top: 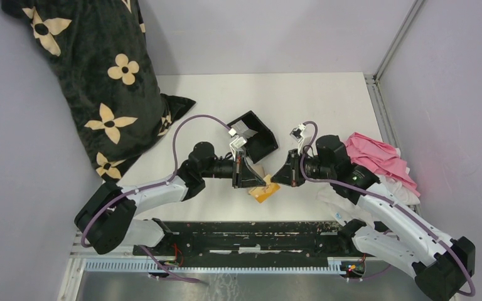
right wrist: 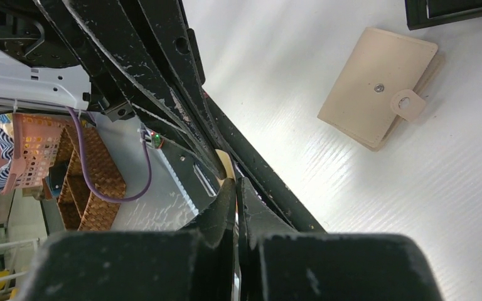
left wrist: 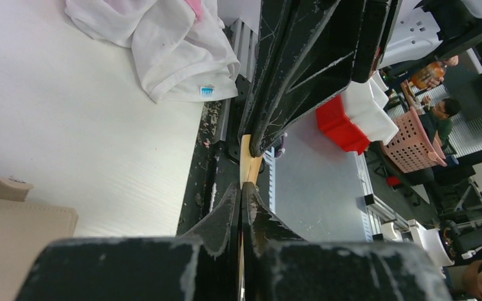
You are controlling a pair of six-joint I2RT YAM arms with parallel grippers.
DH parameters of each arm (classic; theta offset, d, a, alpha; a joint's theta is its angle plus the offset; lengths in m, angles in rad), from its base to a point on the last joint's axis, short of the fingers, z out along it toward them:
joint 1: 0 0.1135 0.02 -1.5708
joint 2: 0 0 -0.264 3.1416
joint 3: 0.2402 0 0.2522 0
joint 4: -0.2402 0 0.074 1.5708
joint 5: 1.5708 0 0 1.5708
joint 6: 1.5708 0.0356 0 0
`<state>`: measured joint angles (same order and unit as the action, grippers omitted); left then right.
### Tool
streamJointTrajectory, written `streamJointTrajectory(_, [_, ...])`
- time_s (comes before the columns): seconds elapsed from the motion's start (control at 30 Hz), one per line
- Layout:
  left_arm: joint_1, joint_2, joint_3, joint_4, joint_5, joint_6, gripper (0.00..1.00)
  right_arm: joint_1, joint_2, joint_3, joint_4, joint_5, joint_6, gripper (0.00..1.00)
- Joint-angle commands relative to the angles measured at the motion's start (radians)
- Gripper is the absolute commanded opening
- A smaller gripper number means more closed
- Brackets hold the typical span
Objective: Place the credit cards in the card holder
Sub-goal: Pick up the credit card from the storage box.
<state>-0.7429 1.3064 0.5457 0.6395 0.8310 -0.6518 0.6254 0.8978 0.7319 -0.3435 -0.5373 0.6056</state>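
A golden-yellow credit card (top: 265, 192) hangs well above the table between my two grippers. My left gripper (top: 253, 179) is shut on its left edge, and the card shows edge-on past the tips in the left wrist view (left wrist: 250, 164). My right gripper (top: 282, 176) is shut on the opposite edge, and a sliver of card (right wrist: 226, 167) shows past those tips. The tan card holder (right wrist: 380, 88) lies closed and flat on the table, snap tab unfastened, under and just behind the grippers (top: 262, 174). I see no blue or pale card.
A black plastic tray (top: 254, 135) stands tilted just behind the left gripper. A black flowered pillow (top: 100, 81) leans at the back left. Pink cloth (top: 380, 157) and white cloth (top: 339, 200) lie at the right. The black base rail (top: 245, 235) runs along the near edge.
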Motion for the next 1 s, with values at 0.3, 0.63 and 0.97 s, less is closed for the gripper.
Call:
streamJointTrajectory(0.3, [-0.007,-0.059,-0.071,0.131,-0.196,-0.013,0.03,0.004,0.067,0.123,-0.012,0.114,-0.040,0.32])
streamJointTrajectory(0.63, [-0.009,-0.095,-0.157,0.240,-0.508,-0.147,0.03,0.004,0.056,0.120,0.041,0.247,-0.057,0.47])
streamJointTrajectory(0.97, [-0.009,-0.055,-0.265,0.446,-0.670,-0.332,0.03,0.005,0.039,-0.101,0.307,0.293,0.017,0.49])
